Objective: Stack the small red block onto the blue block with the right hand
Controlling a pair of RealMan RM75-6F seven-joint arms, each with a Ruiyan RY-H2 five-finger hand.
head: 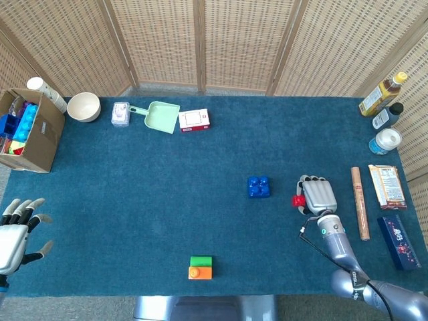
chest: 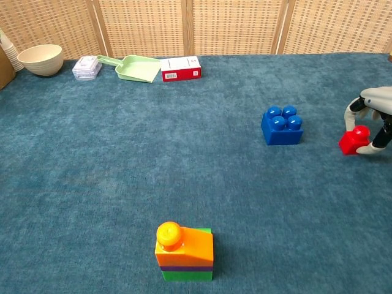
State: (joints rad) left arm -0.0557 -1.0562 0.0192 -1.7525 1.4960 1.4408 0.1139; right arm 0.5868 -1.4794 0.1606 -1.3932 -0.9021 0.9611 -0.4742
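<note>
The small red block (head: 298, 200) (chest: 353, 140) sits on the blue carpet at the right, a short way right of the blue block (head: 259, 186) (chest: 282, 125). My right hand (head: 319, 195) (chest: 375, 113) is over the red block's right side. A finger curls down behind the block and the thumb touches its near right corner, so the block is pinched between them, still low on the carpet. My left hand (head: 17, 234) hangs at the near left table edge with its fingers spread, holding nothing.
An orange-and-green block stack (head: 200, 267) (chest: 184, 251) stands near the front middle. A brown tube (head: 360, 202), packets and bottles (head: 384, 114) line the right edge. A bowl (head: 83, 106), green dustpan (head: 159, 116), red-white box (head: 194, 120) and cardboard box (head: 30, 130) stand at the back left.
</note>
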